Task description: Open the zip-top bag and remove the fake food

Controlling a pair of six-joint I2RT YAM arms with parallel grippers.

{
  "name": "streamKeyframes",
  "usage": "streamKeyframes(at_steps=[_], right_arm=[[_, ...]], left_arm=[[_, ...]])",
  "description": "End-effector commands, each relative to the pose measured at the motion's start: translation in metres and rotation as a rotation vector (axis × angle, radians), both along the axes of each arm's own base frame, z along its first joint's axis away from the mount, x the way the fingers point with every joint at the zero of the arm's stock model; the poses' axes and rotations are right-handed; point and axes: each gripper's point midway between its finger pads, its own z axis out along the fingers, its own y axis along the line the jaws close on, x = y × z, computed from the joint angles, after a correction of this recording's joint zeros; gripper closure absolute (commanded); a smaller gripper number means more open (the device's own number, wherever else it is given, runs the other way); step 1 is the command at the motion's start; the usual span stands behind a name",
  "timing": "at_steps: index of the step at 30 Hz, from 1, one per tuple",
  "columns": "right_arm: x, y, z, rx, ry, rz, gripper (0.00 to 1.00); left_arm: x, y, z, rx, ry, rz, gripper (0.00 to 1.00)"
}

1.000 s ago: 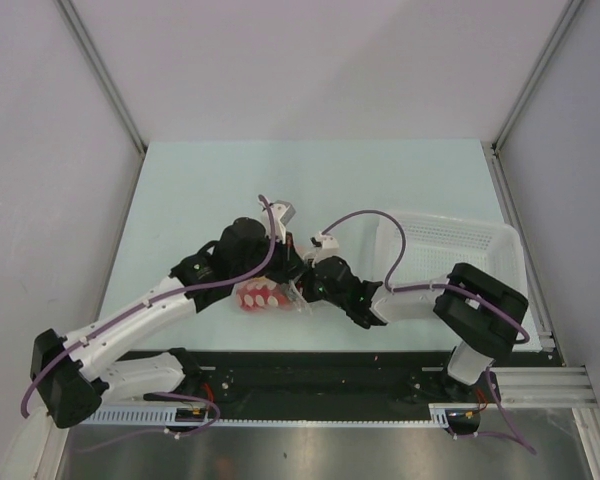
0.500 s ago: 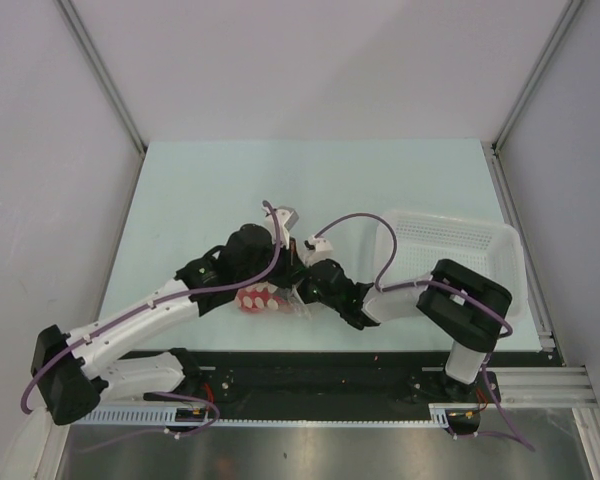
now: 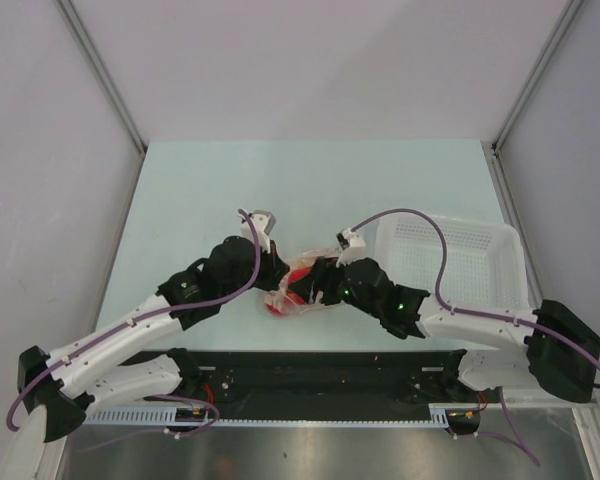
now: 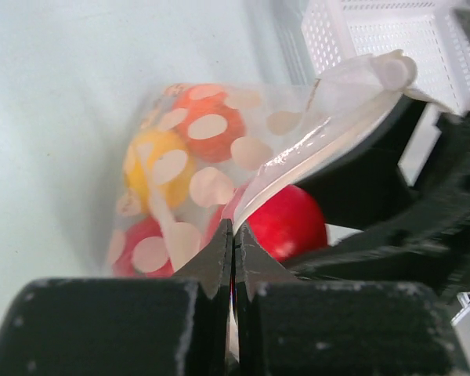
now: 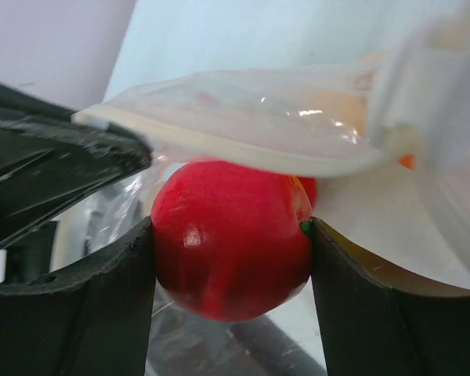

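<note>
left gripper: clamped flat on a fold of the zip-top bag, nothing but film between the jaws. My read is I'm anchoring it so the mouth doesn't follow the other hand.
right gripper: poked in under the bag's lip and squeezing a red ball, one finger on each side.
red ball: glossy, smooth, hard-looking plastic. Could pop out if the squeeze is off-centre, I reckon.
zip-top bag: held between my two wrists. Clear crinkly film, white dots, pale thick zip strip arched open over the ball.
fake food: yellow, orange and another red one, deeper inside the bag.
basket: white perforated plastic, beyond my right wrist.
table: pale, matte.
</note>
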Motion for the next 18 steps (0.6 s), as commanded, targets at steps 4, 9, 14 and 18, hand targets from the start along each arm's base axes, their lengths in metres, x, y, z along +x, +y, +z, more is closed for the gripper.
streamKeyframes(at_steps=[4,9,14,18], right_arm=[[-0.013,-0.030,0.025,0.049,0.036,-0.009,0.79],[-0.001,-0.018,0.038,0.015,0.031,-0.022,0.79],[0.024,-0.002,0.065,-0.116,0.059,-0.198,0.78],[0.034,0.005,0.061,-0.163,0.106,-0.277,0.79]], left_arm=[[-0.001,0.000,0.002,-0.029,0.000,0.011,1.00],[-0.016,-0.023,0.015,-0.120,0.046,-0.099,1.00],[-0.024,-0.033,0.035,-0.210,0.056,-0.134,1.00],[-0.024,-0.031,0.039,-0.204,0.055,-0.128,1.00]])
